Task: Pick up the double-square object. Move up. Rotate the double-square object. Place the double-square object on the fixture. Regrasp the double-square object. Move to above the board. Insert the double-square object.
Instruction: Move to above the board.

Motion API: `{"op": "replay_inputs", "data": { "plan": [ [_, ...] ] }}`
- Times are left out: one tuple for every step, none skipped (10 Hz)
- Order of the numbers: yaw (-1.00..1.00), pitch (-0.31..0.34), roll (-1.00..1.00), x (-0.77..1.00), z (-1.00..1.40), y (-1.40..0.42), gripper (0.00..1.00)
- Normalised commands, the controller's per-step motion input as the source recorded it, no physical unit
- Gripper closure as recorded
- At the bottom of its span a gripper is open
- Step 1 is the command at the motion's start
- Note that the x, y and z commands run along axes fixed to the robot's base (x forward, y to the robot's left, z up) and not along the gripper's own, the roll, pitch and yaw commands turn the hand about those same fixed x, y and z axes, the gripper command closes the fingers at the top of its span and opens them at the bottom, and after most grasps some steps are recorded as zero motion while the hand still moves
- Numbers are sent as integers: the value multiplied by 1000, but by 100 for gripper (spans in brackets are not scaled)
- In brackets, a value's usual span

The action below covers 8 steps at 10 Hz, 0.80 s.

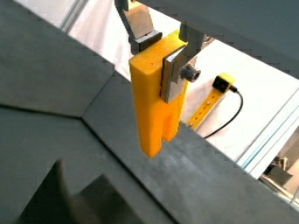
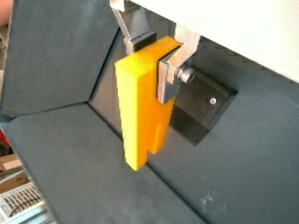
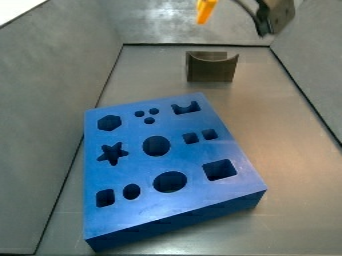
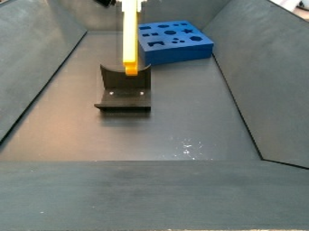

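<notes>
while the gripper (image 1: 160, 42) clamps the double-square object (image 1: 156, 103), the fixture (image 4: 125, 89) sits empty.

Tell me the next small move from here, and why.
Probably lift it up and away from the fixture. The gripper is shut on the double-square object, holding it upright in the air. In a side view its lower end appears level with the fixture's notch, but it is not seated there. The board comes later.
</notes>
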Motion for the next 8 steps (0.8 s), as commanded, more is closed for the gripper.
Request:
{"op": "replay_inputs", "data": {
  "plan": [
    [-102, 116, -78, -176, 1000, 118, 100],
    [-78, 127, -79, -167, 1000, 110, 100],
    [-15, 146, -72, -140, 1000, 82, 100],
    [8, 151, -66, -120, 958, 65, 100],
    [44, 154, -49, -70, 763, 31, 100],
    [65, 146, -46, -44, 613, 12, 100],
    [89, 136, -41, -16, 423, 2, 100],
    [98, 132, -36, -3, 330, -4, 100]
  ]
}}
